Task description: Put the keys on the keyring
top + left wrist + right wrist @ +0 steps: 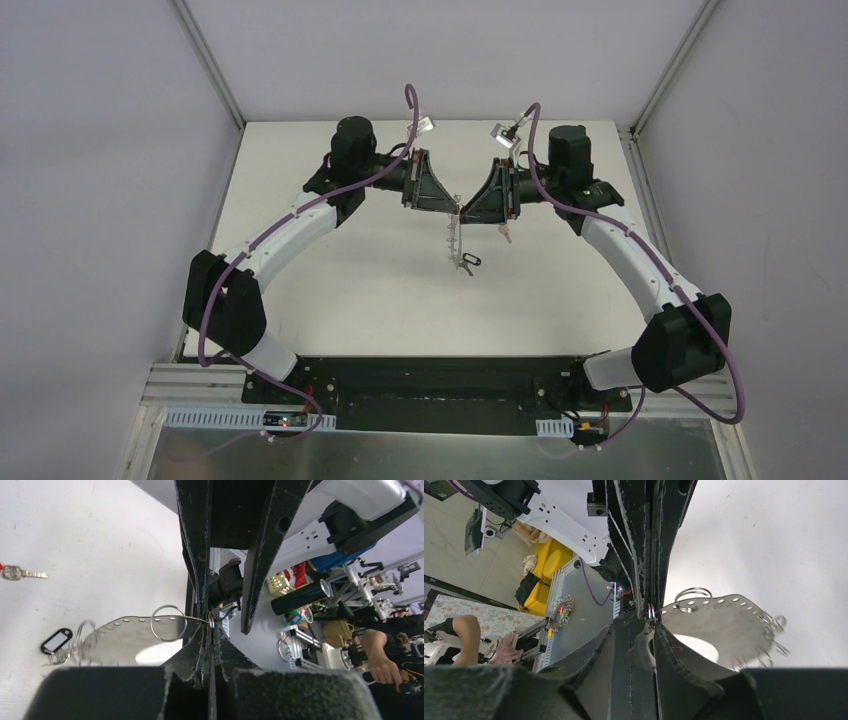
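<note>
keyring (125, 640) edge between left pincer (211, 626) tips, right pincer (653, 629) alongside

The red key (22, 573), apart from the keyring (125, 640), is cut by the frame edge; the keyring's far loops (780, 621) are blurred.

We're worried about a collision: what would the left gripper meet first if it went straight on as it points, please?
Probably the right gripper, whose fingers face the left gripper tip to tip, just beyond the keyring it pinches.
</note>
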`<state>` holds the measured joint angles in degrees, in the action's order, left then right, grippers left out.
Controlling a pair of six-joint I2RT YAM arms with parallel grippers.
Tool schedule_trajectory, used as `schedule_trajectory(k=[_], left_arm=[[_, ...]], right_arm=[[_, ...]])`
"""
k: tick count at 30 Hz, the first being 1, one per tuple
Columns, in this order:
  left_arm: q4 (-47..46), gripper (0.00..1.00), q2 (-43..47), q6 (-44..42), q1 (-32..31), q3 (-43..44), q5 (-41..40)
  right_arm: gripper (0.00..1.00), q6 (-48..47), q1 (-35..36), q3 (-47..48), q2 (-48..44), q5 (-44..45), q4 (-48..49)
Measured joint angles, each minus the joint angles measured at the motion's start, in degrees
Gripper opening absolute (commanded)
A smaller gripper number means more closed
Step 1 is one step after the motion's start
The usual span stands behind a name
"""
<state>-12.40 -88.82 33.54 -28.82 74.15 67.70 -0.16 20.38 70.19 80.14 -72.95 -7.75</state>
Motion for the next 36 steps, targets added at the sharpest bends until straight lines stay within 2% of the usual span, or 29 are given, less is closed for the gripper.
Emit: schedule_trajectory(k=[5,11,27,36], left_arm=[[-10.58,0.0,-0.15,8.46,0.15,-1.25,0.44],[-15.63,0.0,-0.15,11.87,0.15,-2.36,0.85],[-17.77,0.0,-0.79,13.46,0.42,-3.67,0.9],[-17.84,0.0,-0.92,13.46,0.42,-3.69,1.18]], right_arm=[[0.3,0.04,0.0,0.0,0.0,0.09,-0.24],[0.25,0.17,-0.31,0.26,0.0,0.07,-0.24],[0.27,4.87,-2.69,0.26,0.0,-1.29,2.89],[0.21,9.4,-2.69,0.24,0.07,-1.29,8.15]])
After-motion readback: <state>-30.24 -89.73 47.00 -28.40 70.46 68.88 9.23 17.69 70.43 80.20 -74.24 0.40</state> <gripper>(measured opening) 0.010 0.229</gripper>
